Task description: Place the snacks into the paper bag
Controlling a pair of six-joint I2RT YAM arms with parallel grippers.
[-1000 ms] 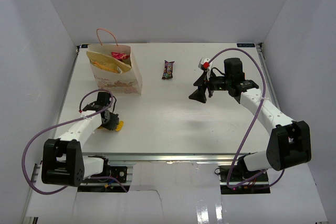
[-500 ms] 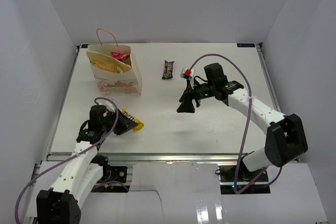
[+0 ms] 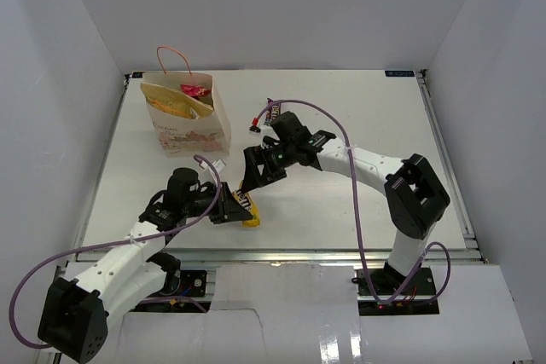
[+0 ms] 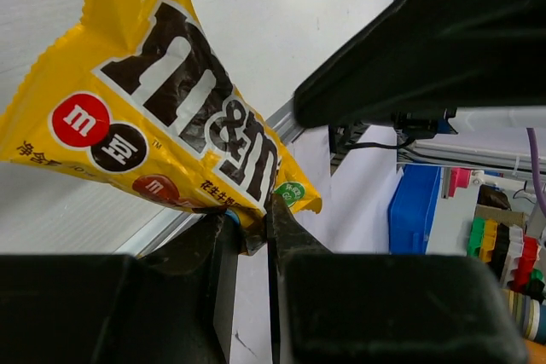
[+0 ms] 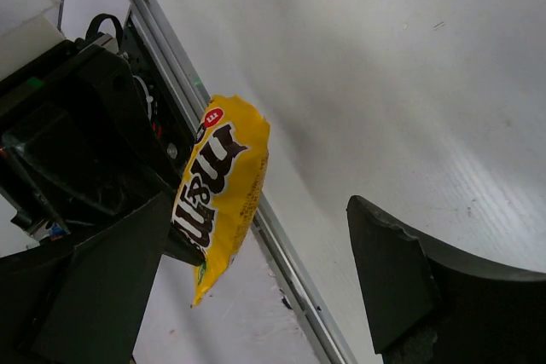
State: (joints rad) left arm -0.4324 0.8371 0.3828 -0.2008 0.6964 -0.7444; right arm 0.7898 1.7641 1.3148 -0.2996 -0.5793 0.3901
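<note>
The yellow M&M's pack [image 4: 171,117] hangs above the table near the front edge, pinched by its upper end in my left gripper [image 4: 253,221], which is shut on it. From above, the pack [image 3: 249,209] sits just right of the left gripper [image 3: 229,209]. My right gripper [image 3: 254,178] hovers directly beyond it, jaws wide open. In the right wrist view the pack [image 5: 222,183] hangs just inside the left finger [image 5: 111,287] of the right gripper [image 5: 256,210], untouched. The paper bag [image 3: 189,130] stands at the back left with a golden chip bag [image 3: 175,106] inside.
A pink packet [image 3: 196,89] shows at the bag's mouth, and the bag's cord handle [image 3: 171,53] loops above it. The table's aluminium front rail [image 5: 290,270] runs just under the pack. Purple cables [image 3: 341,151] arc over both arms.
My left arm has carried the M&M's pack rightward along the front edge. My right arm has swung left and nearer, and its jaws now stand wide beside the pack.
</note>
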